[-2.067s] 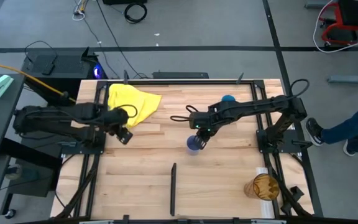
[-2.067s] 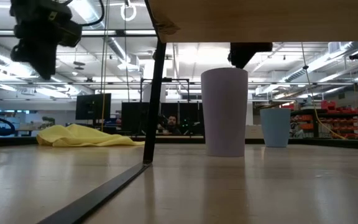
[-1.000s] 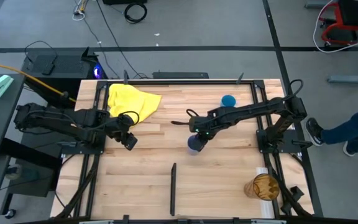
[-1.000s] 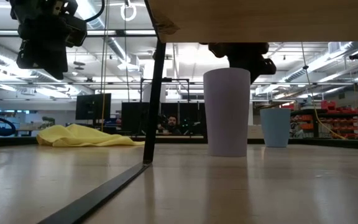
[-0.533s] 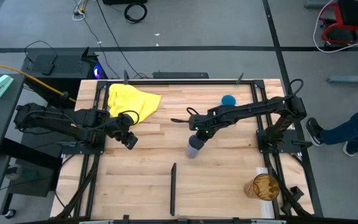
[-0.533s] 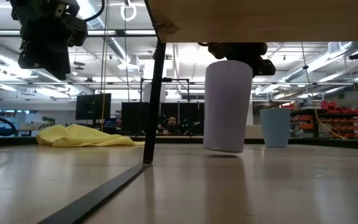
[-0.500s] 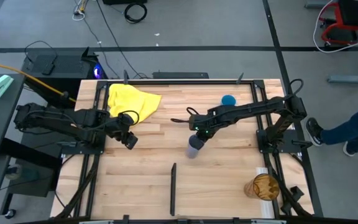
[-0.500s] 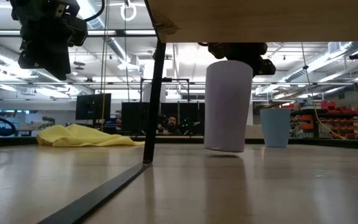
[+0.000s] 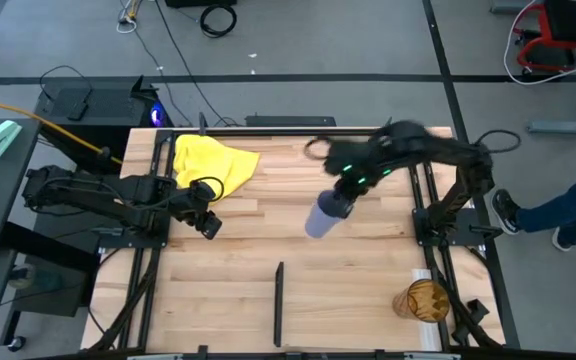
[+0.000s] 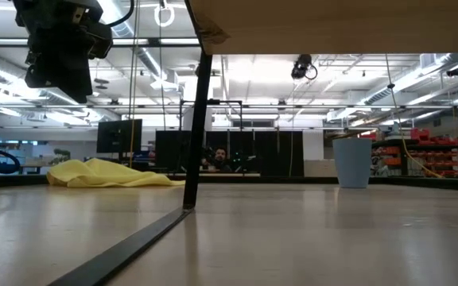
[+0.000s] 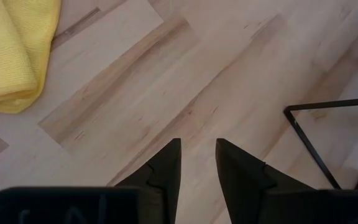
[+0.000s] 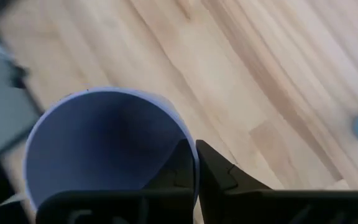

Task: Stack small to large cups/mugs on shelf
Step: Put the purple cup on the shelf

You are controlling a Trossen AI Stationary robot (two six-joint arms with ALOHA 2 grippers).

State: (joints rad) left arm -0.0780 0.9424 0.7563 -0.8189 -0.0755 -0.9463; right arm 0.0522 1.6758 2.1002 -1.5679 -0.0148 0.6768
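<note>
My right gripper (image 9: 346, 190) is raised above the middle of the table and shut on the lavender cup (image 9: 321, 217), whose hollow fills the right wrist view (image 12: 104, 143). The cup is out of the low view. The small blue cup (image 10: 352, 163) stands on its base near the far right; from above, my right arm hides it. The amber tumbler (image 9: 423, 298) stands at the near right corner. My left gripper (image 9: 206, 222) hovers open over bare wood (image 11: 197, 146) near the yellow cloth (image 9: 213, 165). My right gripper holds the lavender cup by its rim (image 12: 194, 152), one finger inside the hollow and one outside, the wall pinched between them. The fingers come from above, slanting in from the far right. The cup hangs lifted clear and tilted, its base (image 9: 313, 228) toward the near left.
A wooden shelf board (image 10: 332, 24) spans the top of the low view on a black post (image 10: 201, 119). A thin black bar (image 9: 279, 300) lies on the table near the front. A person's leg (image 9: 568, 205) shows beyond the right edge.
My right gripper, shut on the lavender cup's rim, has lifted the cup off the table and carried it nearly straight up. The cup went from upright to tilted and has risen out of the low view.
</note>
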